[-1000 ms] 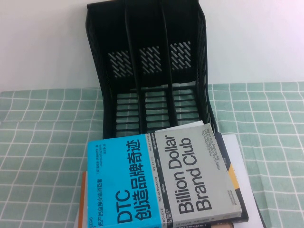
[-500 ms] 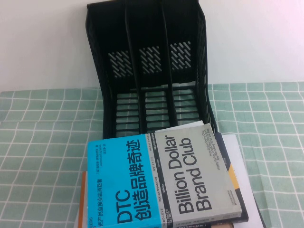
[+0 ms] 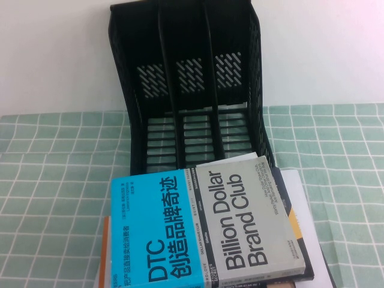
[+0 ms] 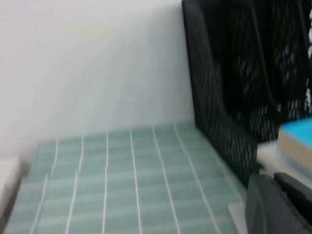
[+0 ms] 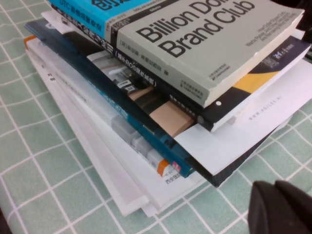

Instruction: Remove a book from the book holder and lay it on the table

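Green-gridded table (image 3: 54, 180); book (image 3: 204, 225) tops stack; hands (image 5: 280, 209) low.

Bright even light, soft shadows, left wrist view blurred, others sharp

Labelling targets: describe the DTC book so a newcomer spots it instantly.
Find the tall black book holder on the green gridded table; its three slots are empty. A stack of books lies in front of it. The book is the top one, flat, its cover half cyan, half grey, reading "Billion Dollar Brand Club".

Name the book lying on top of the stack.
The book with the cyan-and-grey "DTC / Billion Dollar Brand Club" cover; the others lie under it.
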`<action>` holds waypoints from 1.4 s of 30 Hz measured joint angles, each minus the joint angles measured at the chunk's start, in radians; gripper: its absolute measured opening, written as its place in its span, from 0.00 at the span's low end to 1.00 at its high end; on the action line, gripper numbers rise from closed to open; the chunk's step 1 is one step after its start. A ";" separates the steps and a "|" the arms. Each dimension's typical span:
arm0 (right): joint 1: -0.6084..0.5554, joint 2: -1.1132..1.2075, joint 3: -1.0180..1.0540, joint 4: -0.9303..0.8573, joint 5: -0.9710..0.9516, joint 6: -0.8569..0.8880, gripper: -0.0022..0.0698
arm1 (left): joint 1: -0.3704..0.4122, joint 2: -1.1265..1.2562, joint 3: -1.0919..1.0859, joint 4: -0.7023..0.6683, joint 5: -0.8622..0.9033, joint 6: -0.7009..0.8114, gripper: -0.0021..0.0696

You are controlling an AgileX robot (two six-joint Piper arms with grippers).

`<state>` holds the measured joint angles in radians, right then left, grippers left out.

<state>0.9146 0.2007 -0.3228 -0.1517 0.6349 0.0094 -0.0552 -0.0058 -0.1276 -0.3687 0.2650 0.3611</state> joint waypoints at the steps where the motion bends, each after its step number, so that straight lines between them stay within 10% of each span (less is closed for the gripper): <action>1: 0.000 0.000 0.000 0.000 0.000 0.000 0.03 | 0.007 -0.003 0.026 0.002 0.009 0.002 0.03; 20: 0.000 0.000 0.000 0.000 0.000 0.000 0.03 | 0.045 -0.006 0.149 0.007 0.118 0.030 0.03; 29: 0.000 0.000 0.000 0.000 0.000 0.000 0.03 | 0.047 -0.006 0.147 0.314 0.090 -0.345 0.03; 42: 0.000 0.000 0.000 0.000 0.000 0.000 0.03 | 0.005 -0.006 0.147 0.369 0.086 -0.390 0.03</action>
<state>0.9146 0.2007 -0.3228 -0.1517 0.6349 0.0094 -0.0503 -0.0114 0.0193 0.0000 0.3515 -0.0293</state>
